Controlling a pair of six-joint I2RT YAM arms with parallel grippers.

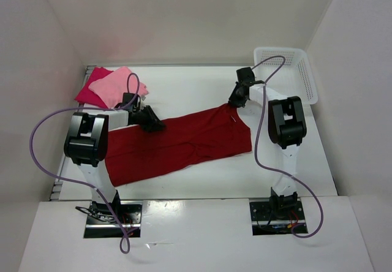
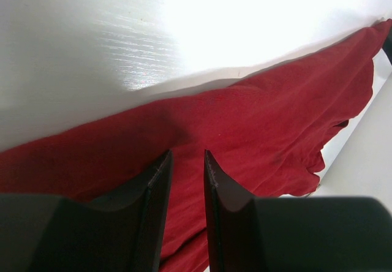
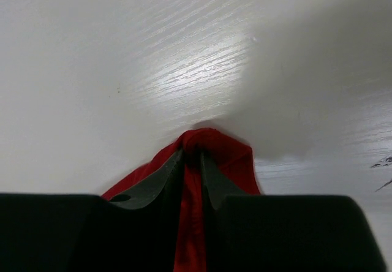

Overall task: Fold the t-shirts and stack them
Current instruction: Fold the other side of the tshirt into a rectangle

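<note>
- Three t-shirts lie on the white bench (image 1: 184,82); the dark red shirt (image 1: 184,146) is the largest, stretched aslant across the middle, its low end near the left arm's base, its high end toward the far right
- the crimson-pink shirt (image 1: 89,91) sits in the far left corner; the light pink shirt (image 1: 116,87) lies on top of it, overlapping its right part; both are apart from the dark red one
- left jaws: down on the far edge of the dark red shirt near its left half; from the left wrist the fingers (image 2: 156,192) stand narrowly apart with red cloth (image 2: 263,125) showing through the slit between them, not yet clamped on it
- right jaws: at the shirt's far right corner; from the right wrist the fingers (image 3: 153,177) pinch a peak of red cloth (image 3: 211,146) bunched up between their tips, just above the bench
- the shirt's far edge casts a shadow on the bench beneath it
- a white mesh basket (image 1: 306,76) stands in the far right corner, beside the right arm
</note>
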